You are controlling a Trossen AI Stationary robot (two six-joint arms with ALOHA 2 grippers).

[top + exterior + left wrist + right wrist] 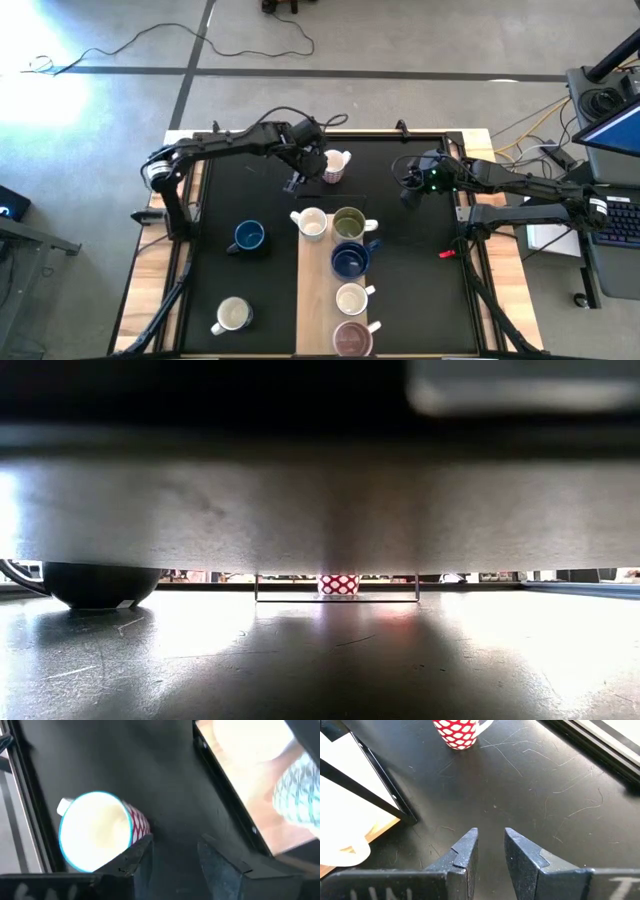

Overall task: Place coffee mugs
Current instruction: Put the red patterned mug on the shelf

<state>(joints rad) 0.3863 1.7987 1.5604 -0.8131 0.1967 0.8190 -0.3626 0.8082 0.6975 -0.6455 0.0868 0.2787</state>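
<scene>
Five mugs point(350, 256) on central board point(315, 290)

Two slim dark arms, basically all black, chunky rounded joints with thin links between. Left arm point(215, 145) with a pale grey round cap at the elbow joint. Right arm point(520, 185) with a little green light glowing near the wrist, plus a small red bit low by its base. Left gripper point(172, 862) and right gripper point(492, 852) the same: two flat matte-black fingers, angular stepped tips, faint white lettering on the body behind.

Black table point(420, 290): wooden strip point(312, 290), three mugs point(248, 237) off strip.
</scene>
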